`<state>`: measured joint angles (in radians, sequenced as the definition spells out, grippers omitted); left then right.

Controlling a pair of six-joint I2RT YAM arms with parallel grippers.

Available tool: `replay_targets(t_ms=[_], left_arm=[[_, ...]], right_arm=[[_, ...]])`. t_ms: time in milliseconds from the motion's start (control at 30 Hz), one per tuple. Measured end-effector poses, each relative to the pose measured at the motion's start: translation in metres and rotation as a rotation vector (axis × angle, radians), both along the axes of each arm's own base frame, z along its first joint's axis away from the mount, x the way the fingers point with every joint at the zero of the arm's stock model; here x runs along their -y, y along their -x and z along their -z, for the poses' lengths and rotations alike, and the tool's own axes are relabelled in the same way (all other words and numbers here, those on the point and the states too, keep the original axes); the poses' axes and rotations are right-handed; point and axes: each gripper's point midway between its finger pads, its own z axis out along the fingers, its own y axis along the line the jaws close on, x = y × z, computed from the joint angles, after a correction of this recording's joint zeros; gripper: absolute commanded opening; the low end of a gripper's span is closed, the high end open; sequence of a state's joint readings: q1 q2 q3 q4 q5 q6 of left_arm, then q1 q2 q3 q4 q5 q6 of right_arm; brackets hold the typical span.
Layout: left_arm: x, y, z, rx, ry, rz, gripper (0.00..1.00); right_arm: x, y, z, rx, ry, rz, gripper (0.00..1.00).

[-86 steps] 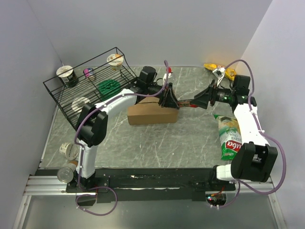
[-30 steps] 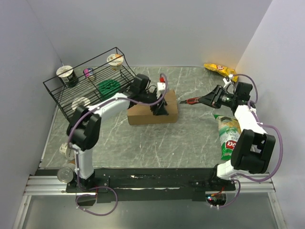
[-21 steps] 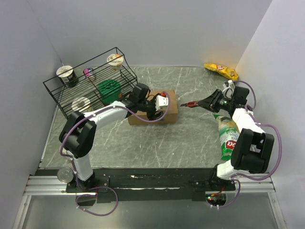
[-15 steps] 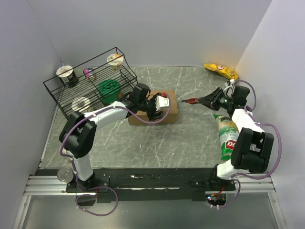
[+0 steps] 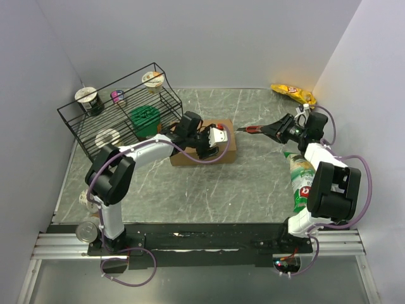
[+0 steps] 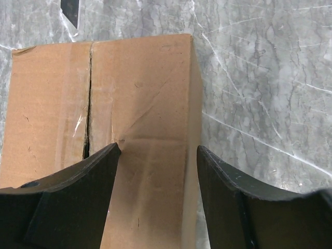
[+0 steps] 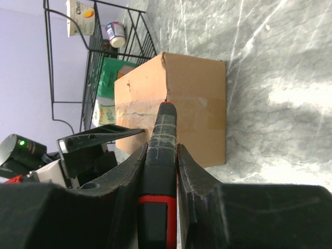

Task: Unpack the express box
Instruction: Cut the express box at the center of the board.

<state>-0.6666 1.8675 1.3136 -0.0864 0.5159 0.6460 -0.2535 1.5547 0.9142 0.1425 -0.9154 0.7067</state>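
The express box (image 5: 205, 149) lies near the middle of the grey, white-veined marble surface (image 5: 190, 190), just right of the black wire rack (image 5: 117, 111). It is a plain brown corrugated carton, rectangular, with its flaps down. In the left wrist view a dark seam runs along its top, gaping a little, and a faint glossy band crosses the cardboard with creases around it.

The left arm (image 5: 149, 144) reaches in from the rack side. The left jaws are spread wide over the box top, their matte black wedge-shaped fingers (image 6: 67, 207) standing apart with bare cardboard between them. I cannot tell if they touch it.

The right jaws are clenched on a black and red tool (image 7: 160, 155), a slim shaft wrapped in shiny tape that narrows to a red tip. The tip points at the far right corner of the box. Contact cannot be made out.

A crinkled green snack bag (image 5: 302, 180) lies beside the right arm (image 5: 329, 183), and a yellow packet (image 5: 293, 94) lies at the far right corner. Round cups sit in the rack
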Motion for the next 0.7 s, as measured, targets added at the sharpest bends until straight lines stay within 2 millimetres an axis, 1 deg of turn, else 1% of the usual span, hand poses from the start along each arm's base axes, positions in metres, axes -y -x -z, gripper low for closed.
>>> replay_targets(t_ms=[333,500,700], left_arm=[[0.0024,-0.0032,0.0008,-0.008,0.005,-0.016,0.65],[0.0036,-0.0039,0.0007,-0.017,0.008,-0.022,0.65],[0.0050,-0.0049,0.0026,-0.024,0.007,-0.024,0.65]], right_arm=[[-0.0104,0.0044,0.0010,-0.004,-0.011,-0.034,0.00],[-0.0110,0.0069,0.0056,-0.015,-0.012,-0.035,0.00],[-0.0108,0.0068,0.0055,-0.008,-0.007,-0.037,0.00]])
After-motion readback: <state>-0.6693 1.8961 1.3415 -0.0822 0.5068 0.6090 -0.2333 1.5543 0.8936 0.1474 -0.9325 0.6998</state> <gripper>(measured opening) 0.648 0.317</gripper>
